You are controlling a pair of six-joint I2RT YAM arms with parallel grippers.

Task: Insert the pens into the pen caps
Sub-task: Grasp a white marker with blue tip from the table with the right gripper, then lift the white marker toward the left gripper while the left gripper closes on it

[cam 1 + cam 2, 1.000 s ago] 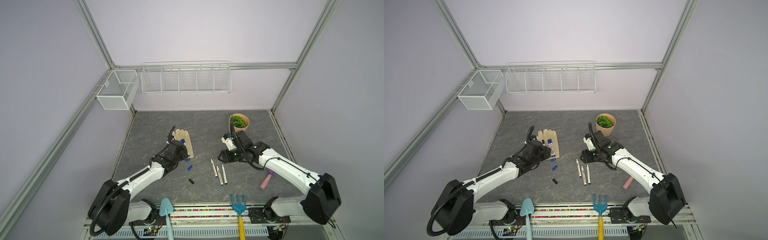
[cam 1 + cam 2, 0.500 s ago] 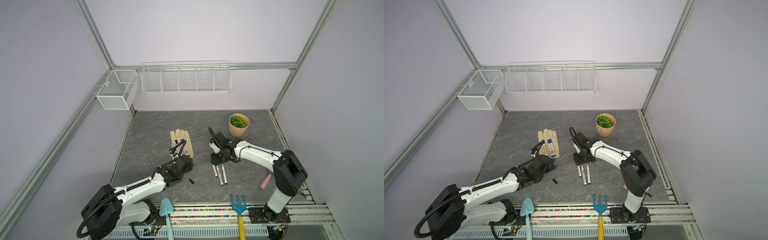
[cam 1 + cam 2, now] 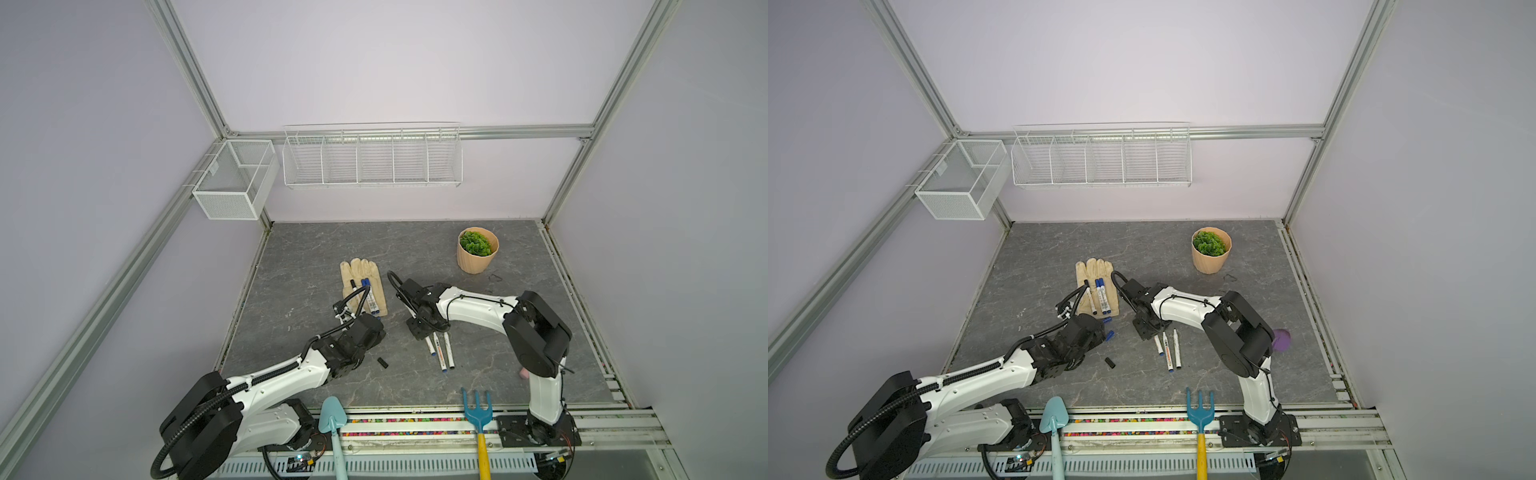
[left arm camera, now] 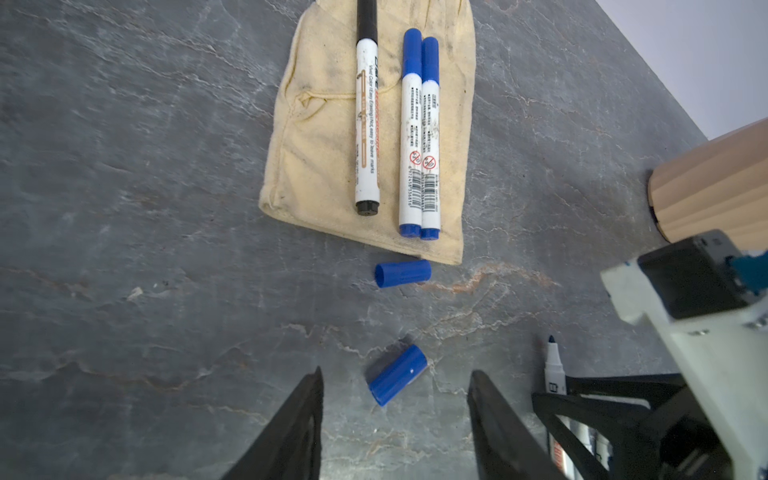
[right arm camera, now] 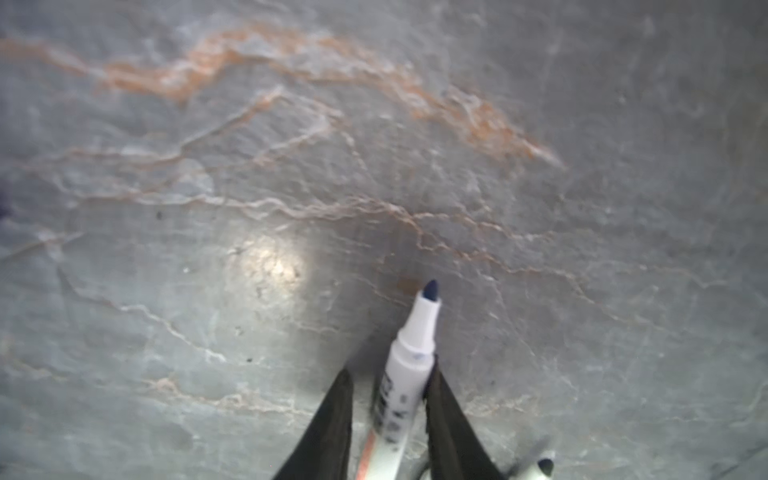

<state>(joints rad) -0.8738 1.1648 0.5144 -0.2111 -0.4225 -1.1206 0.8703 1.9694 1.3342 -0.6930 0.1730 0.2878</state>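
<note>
Three pens (image 4: 411, 137) are capped on the glove (image 4: 316, 174) and three are left; on the table (image 4: 124, 249) a blue cap (image 4: 397, 375) is framed by the released jaws of the left gripper (image 4: 395, 371), an uncapped pen (image 5: 409, 345) by those of the right gripper (image 5: 390, 368), though whether it is clamped cannot be told.

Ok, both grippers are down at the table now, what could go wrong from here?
The right gripper straddles the uncapped white marker pen just behind its nib, touching on one side only. Closing may roll it into the neighbouring pens, and so forward a grip may leave little room for a cap.
The short blue plastic cap lies slanted between the fingers of the open left gripper. It could squirt out or be gripped askew.
</note>
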